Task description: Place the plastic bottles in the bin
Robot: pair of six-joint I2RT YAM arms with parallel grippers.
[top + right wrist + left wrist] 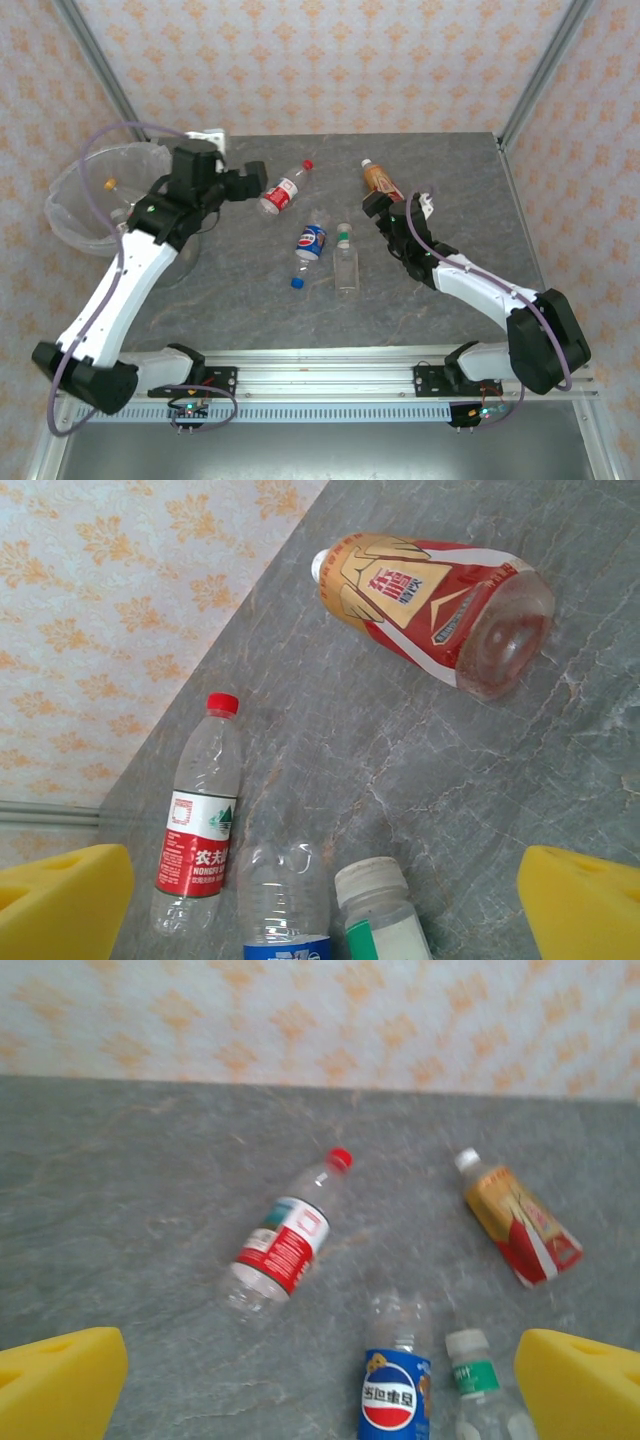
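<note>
Four bottles lie on their sides on the table (480, 200), clustered around its middle and a little toward the far edge. The red-label bottle (283, 190) is the leftmost, and the blue-label bottle (310, 245) and the green-capped bottle (346, 265) lie just beside each other nearest the near edge. The orange-label bottle (382, 180) lies closest to the far edge. The bin (62, 195) stands at the left edge, well apart from all four. The left gripper (258, 180) hangs high above the table with its yellow fingers spread wide and nothing between them. The right gripper (372, 207) is just as wide and bare, just beside the orange-label bottle on its near side. These bottles look empty or nearly so, so they are probably very light, with thin walls that dent under a hard squeeze and smooth round sides that roll at a nudge. The safest hold is likely across the labelled middle of the body, jaws square to the bottle's length — not the tapered neck or the cap, where the fingers could slide off. A bottle held that way should drop easily into the bin, whose mouth is far wider than any bottle.
</note>
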